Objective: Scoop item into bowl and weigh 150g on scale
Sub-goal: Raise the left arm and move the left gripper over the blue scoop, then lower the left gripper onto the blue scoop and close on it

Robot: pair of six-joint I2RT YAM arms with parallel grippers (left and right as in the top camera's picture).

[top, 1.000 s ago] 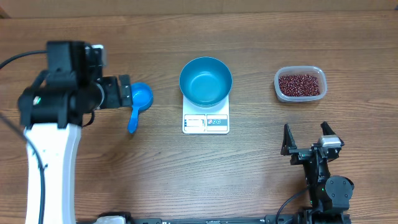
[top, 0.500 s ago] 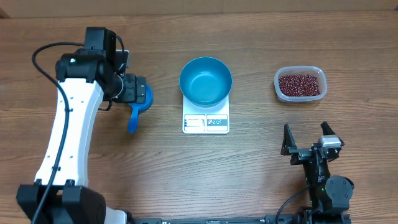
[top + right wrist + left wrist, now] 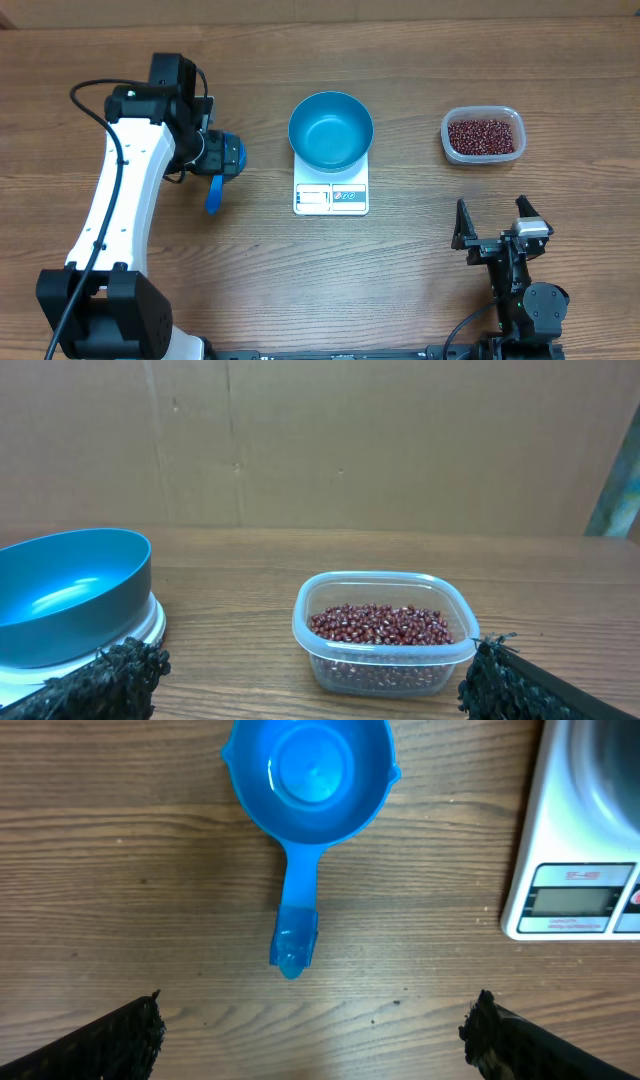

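Observation:
The beans (image 3: 483,135) fill a clear tub (image 3: 510,119) at the back right; in the right wrist view the beans (image 3: 380,625) lie just ahead of my open right gripper (image 3: 305,680). The teal bowl (image 3: 331,130) stands empty on the white scale (image 3: 331,198). A small blue scoop (image 3: 305,770) lies left of the scale, its handle (image 3: 295,930) pointing toward my open left gripper (image 3: 315,1040). That left gripper (image 3: 215,155) hangs above the scoop with nothing between its fingers. My right gripper (image 3: 493,228) is held above the table near the front right.
The scale's corner and display (image 3: 575,900) show at the right of the left wrist view. A cardboard wall (image 3: 320,440) stands behind the table. The bowl (image 3: 70,590) rests to the left of the tub (image 3: 385,660) in the right wrist view.
My left arm has come down, its gripper staying over the blue scoop. The right arm, bowl, scale and tub have not moved.

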